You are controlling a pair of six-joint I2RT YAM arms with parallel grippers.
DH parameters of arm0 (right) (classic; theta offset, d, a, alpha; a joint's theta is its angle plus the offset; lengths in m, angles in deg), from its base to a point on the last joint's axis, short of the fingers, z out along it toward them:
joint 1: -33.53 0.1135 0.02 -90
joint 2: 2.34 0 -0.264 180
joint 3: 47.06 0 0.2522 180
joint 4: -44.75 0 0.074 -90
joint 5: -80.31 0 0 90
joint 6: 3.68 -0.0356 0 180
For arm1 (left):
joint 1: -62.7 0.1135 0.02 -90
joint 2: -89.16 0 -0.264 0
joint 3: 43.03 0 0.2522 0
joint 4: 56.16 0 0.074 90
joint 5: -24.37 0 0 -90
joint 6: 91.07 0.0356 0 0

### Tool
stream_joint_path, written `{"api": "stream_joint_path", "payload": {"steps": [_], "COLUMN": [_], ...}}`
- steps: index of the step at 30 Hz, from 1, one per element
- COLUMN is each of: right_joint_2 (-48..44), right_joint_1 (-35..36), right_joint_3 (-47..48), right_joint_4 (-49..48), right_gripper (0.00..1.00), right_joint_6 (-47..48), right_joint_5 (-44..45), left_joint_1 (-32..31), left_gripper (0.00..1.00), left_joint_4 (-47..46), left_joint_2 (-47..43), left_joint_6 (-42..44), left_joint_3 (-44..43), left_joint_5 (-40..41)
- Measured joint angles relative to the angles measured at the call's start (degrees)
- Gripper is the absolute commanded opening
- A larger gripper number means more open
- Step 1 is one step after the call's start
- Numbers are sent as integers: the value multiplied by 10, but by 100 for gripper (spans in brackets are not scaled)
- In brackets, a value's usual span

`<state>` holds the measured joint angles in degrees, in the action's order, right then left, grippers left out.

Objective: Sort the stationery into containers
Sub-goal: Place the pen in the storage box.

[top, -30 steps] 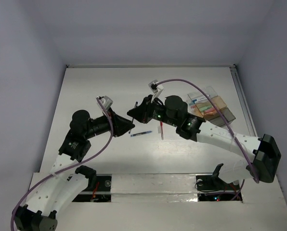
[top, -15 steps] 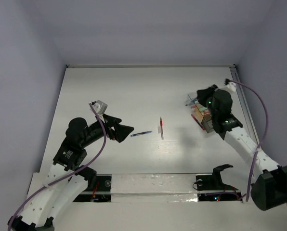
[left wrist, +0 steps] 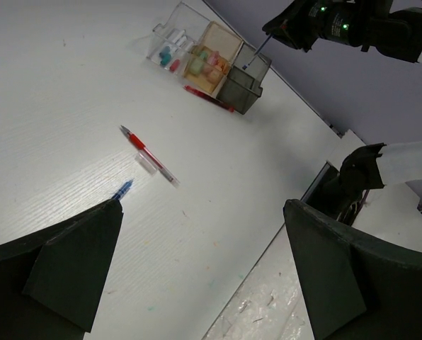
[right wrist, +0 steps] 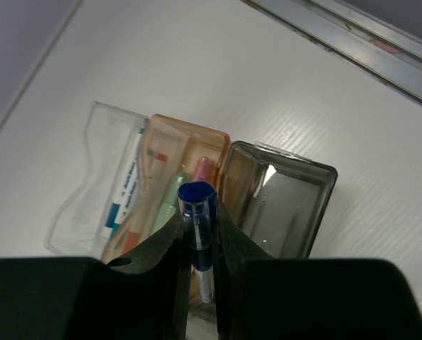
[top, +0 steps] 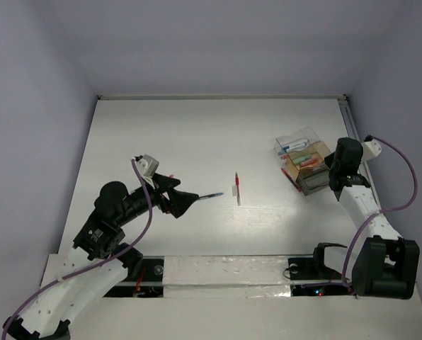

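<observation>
Right wrist view: the right hand pinches a blue pen above the containers at frame centre, so a drop-off is in hand. Next, I judge, it must line up over one box and let go. In the top view's lower left, the left hand gapes wide beside a second blue pen.

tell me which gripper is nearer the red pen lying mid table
Left. The left gripper sits open a short way left of the red pen. The right gripper is farther off to its right, over the containers, shut on a blue pen.
</observation>
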<state>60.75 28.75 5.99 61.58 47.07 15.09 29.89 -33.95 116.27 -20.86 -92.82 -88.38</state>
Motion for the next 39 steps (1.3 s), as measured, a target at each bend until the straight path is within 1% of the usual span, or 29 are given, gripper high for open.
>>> {"api": "stream_joint_path", "payload": {"steps": [3, 6, 8, 12, 13, 15, 16, 19, 25, 30, 33, 37, 39], "right_joint_2": [21, 30, 37, 68, 75, 85, 87, 87, 71, -4, -27, -14, 10], "right_joint_1": [-8, -12, -12, -16, -17, -17, -18, -19, -19, -12, 38, 161, 216], "right_joint_3": [0, 0, 0, 1, 1, 1, 1, 1, 8, 11, 35, 66, 83], "right_joint_4": [13, 15, 15, 16, 18, 24, 26, 29, 45, 43, 44, 43, 42], "right_gripper": [2, 6, 11, 28, 43, 53, 64, 77, 79, 76, 69, 64, 63], "right_joint_6": [3, 5, 7, 6, 6, 5, 4, 4, 17, 39, 55, 70, 77], "right_joint_5": [0, -3, -7, -28, -32, -40, -43, -54, -69, -136, -161, -177, -182], "left_joint_1": [-9, -16, -20, -23, -24, -24, -24, -24, -24, -24, -24, -15, -3], "left_gripper": [97, 97, 97, 97, 97, 97, 98, 98, 98, 98, 98, 98, 98], "left_joint_4": [2, 4, 5, 9, 9, 9, 9, 9, 9, 10, 11, 13, 15], "left_joint_2": [-4, -7, -8, -8, -9, -9, -10, -10, -10, -8, -3, 10, 18], "left_joint_6": [0, 0, 0, 0, 0, 0, 0, 0, 0, 0, 0, 1, 1], "left_joint_3": [0, 0, 0, 0, 0, 0, 0, 0, 0, 0, 0, 0, 0], "left_joint_5": [8, 14, 19, 23, 24, 25, 26, 29, 33, 39, 46, 53, 57]}}
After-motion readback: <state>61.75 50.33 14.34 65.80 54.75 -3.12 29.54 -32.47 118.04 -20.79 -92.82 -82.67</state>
